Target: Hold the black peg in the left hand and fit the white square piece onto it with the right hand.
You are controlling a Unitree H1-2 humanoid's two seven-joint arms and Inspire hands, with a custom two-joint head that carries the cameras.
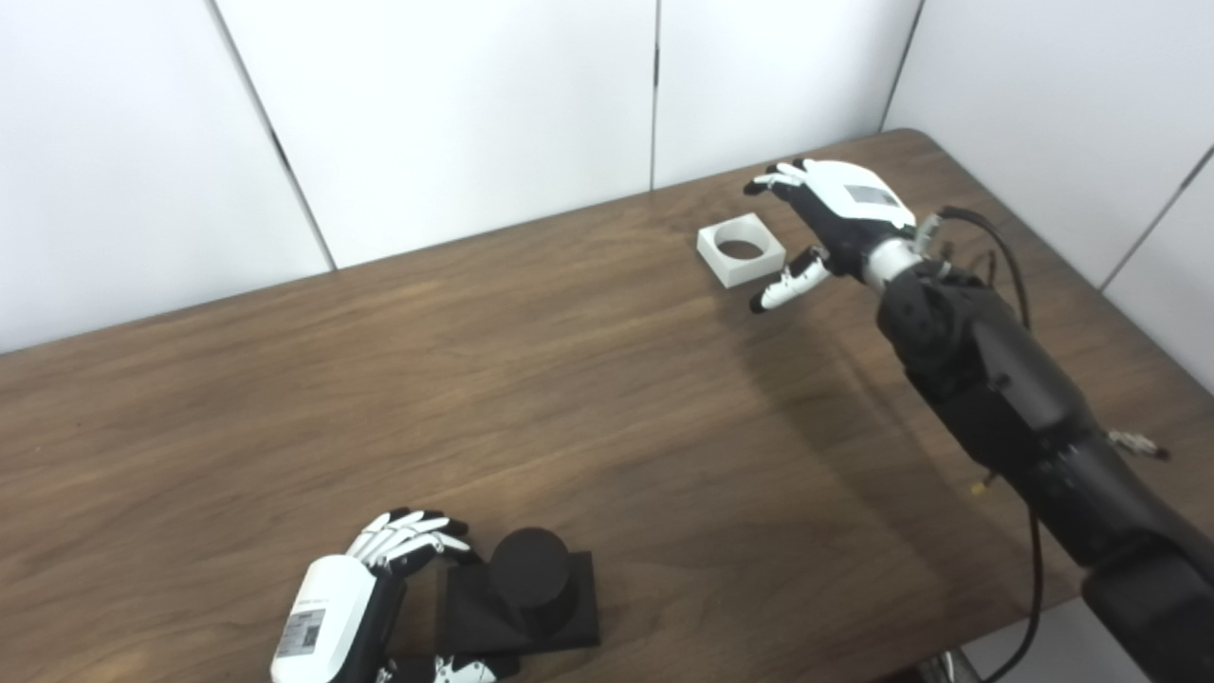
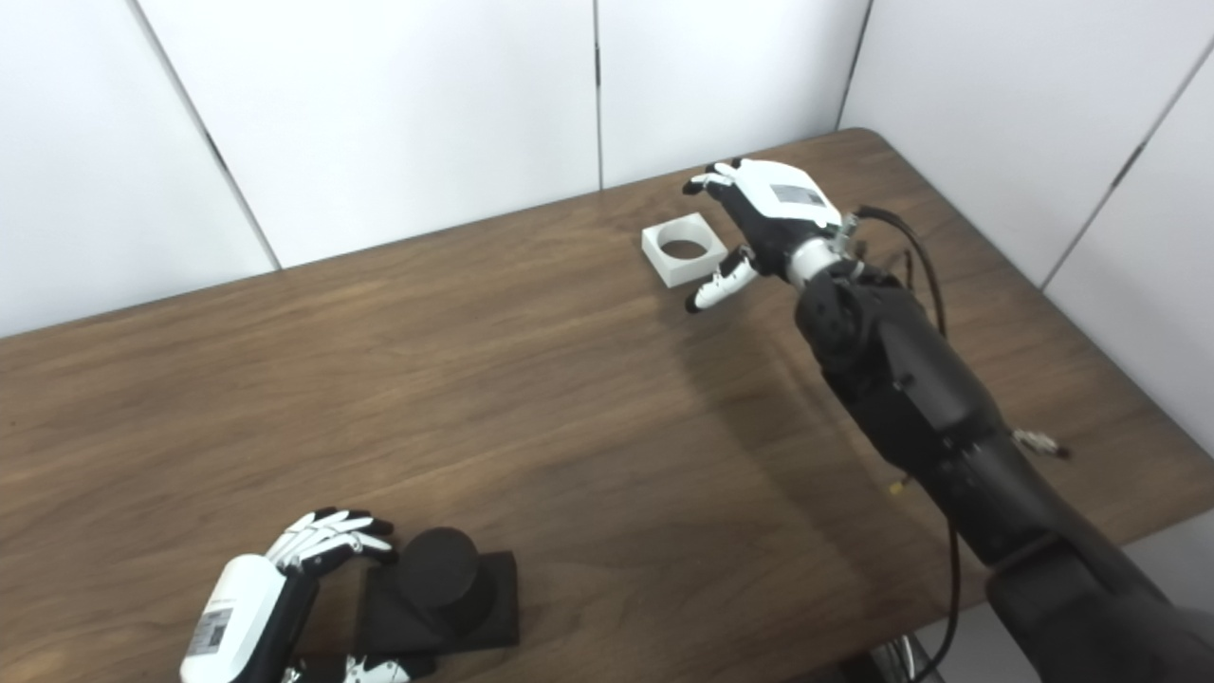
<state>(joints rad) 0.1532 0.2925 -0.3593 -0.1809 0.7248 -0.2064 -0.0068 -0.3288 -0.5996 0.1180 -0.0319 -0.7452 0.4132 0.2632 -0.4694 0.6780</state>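
The black peg (image 1: pixel 529 575), a short cylinder on a square black base, stands on the table near the front edge. My left hand (image 1: pixel 365 593) is just to its left, fingers spread around the base's left side, thumb under the front edge; it is open and I cannot tell if it touches. The white square piece (image 1: pixel 741 249), with a round hole, lies flat at the far right of the table. My right hand (image 1: pixel 823 220) hovers open just right of it, fingers above its far corner, thumb (image 1: pixel 787 281) near its front corner.
The brown wooden table (image 1: pixel 569 379) spans the view, with white wall panels behind. The right arm (image 1: pixel 1005 398) with its cable crosses the table's right side. The table's front edge is close to the left hand, and its far edge to the right hand.
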